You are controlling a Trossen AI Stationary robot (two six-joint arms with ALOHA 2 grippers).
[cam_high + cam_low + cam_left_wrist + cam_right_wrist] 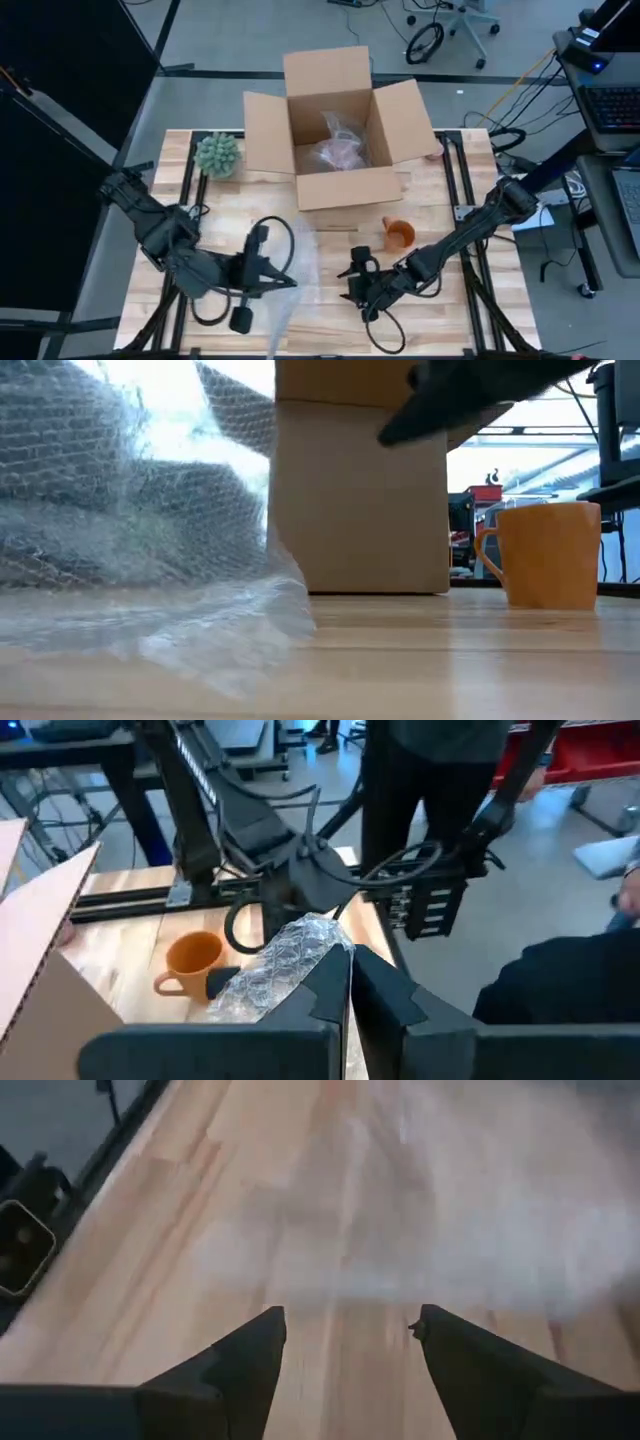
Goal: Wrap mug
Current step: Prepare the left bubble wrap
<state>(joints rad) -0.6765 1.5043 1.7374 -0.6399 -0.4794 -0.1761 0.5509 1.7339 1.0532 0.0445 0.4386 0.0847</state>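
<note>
Bubble wrap [290, 290] is the nearest thing to me: a clear sheet that lies on the wooden table [440, 320] at the front, between my two arms. My left gripper [349, 982] holds one edge of it, the two dark fingers pressed together on a bunched fold of the plastic, and from the low camera the sheet rises up from the boards like a cloudy curtain. My right gripper [348, 1320] is low over the table just beside the other edge of the sheet, with its fingers spread apart and nothing between them; under it I see only bare wood and the pale film of the wrap.

Behind the right gripper stands the orange mug [398, 236], upright on the table, its handle turned to the side of the sheet. It is apart from the wrap and no gripper touches it.

Farther back is the open cardboard box [340, 135] with some crumpled plastic inside. Left of the box, near the table's far corner, sits a small green plant [217, 154].
</note>
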